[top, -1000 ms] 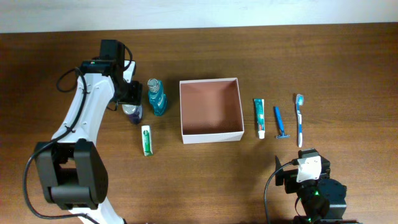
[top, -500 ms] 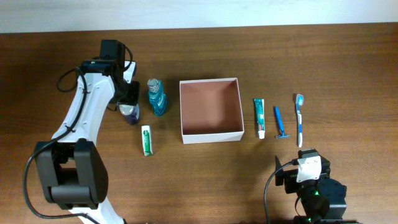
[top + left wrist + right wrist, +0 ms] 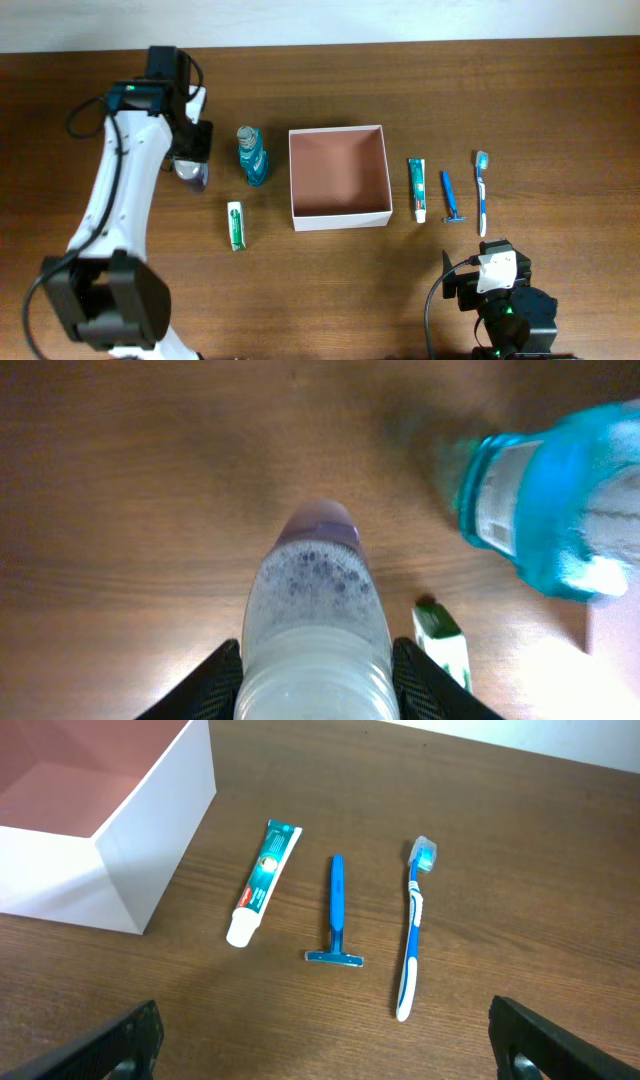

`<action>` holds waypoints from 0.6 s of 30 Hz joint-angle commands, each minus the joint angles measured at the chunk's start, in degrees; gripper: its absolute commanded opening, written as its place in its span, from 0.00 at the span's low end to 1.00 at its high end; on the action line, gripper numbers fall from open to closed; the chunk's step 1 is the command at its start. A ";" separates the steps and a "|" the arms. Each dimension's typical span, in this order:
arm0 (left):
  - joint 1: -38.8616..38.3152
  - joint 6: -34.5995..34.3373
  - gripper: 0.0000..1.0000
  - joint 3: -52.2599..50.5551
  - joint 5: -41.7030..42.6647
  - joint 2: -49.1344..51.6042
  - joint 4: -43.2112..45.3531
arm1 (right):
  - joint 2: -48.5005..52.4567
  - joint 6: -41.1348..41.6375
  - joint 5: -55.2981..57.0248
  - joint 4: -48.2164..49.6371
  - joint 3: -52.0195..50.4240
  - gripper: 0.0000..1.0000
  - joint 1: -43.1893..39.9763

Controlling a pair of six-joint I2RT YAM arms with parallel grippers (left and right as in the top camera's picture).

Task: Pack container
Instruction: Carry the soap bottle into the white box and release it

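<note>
Wooden table (image 3: 560,100), teal bottle (image 3: 560,510), unreadable label (image 3: 497,500)

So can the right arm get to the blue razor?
Probably yes. The right gripper is open and empty. The razor lies flat by itself in front of it, between the toothpaste and the toothbrush, touching neither, and nothing blocks the way.

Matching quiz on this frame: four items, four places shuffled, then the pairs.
1 razor
2 blue bottle
3 green tube
4 clear bottle

A in the left gripper
B between toothpaste and toothbrush
C between clear bottle and container
D lying nearer the robot than the blue bottle

Pairs: 1-B, 2-C, 3-D, 4-A
</note>
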 commanded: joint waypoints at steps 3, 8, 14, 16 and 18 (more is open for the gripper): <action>-2.95 -2.69 0.01 5.77 -0.37 -11.65 -3.69 | -0.33 -0.17 -0.11 0.20 -0.24 0.99 0.24; -12.26 -9.81 0.01 5.77 -0.20 -20.15 -4.31 | -0.33 -0.17 -0.11 0.20 -0.24 0.99 0.24; -26.60 -15.19 0.01 5.75 -0.46 -19.58 2.56 | -0.33 -0.17 -0.11 0.20 -0.24 0.99 0.24; -30.01 -17.31 0.01 5.75 -0.42 -16.94 5.53 | -0.33 -0.17 -0.11 0.20 -0.24 0.99 0.24; -31.98 -18.47 0.01 5.75 -0.44 -14.08 7.72 | -0.33 -0.17 -0.11 0.17 -0.24 0.99 0.24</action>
